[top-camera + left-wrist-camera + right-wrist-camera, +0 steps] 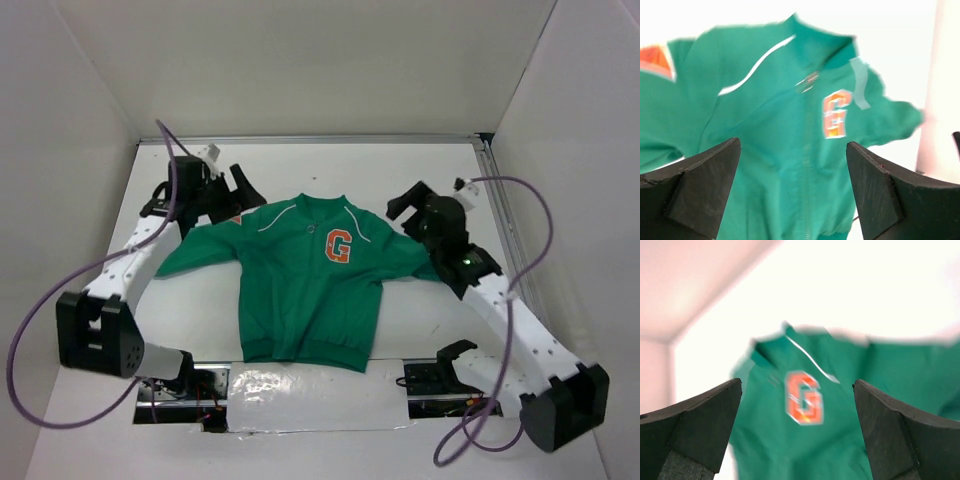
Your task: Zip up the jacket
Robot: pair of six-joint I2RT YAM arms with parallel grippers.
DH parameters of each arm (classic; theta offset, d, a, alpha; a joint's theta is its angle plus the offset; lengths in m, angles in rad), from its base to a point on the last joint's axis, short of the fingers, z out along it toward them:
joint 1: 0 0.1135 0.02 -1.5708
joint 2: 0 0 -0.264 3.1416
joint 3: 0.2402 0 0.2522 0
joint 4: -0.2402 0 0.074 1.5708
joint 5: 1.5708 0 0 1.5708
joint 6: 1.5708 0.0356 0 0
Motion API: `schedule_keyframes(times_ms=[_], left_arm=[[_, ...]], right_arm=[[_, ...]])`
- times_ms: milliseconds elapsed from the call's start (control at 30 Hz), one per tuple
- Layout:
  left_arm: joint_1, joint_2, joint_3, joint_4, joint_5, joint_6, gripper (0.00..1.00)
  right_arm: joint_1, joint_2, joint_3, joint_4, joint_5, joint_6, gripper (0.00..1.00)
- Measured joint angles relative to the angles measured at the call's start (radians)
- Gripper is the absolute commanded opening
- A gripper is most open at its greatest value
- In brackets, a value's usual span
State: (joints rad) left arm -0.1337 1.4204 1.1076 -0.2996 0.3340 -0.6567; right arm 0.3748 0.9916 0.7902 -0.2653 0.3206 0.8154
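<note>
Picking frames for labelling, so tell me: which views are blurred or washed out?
Top external: sharp and evenly lit, the jacket crisp, some glare on the shiny strip at the near edge. Left wrist: the jacket is soft, the background blown out white, the fingers sharper. Right wrist: blurriest, the G patch smeared, the backdrop overexposed.

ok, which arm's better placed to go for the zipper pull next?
Left, probably: the left end effector, open, frames the jacket and its zipper pull near the collar; the right end effector, also open, centres on the G patch.
</note>
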Motion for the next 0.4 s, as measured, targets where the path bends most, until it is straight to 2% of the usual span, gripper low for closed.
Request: schedule_keyframes(times_ms=[167,400], left_arm=[[0.0,-0.219,0.021,-0.003,-0.011,0.03,0.99],[0.0,-0.43,-0.077,-0.018,-0.051,0.056,0.99]], right_arm=[[0.0,-0.159,0.103,-0.012,0.114,-0.022,1.0],[0.001,-0.23,0.105,-0.077,0.246,-0.029,1.0]])
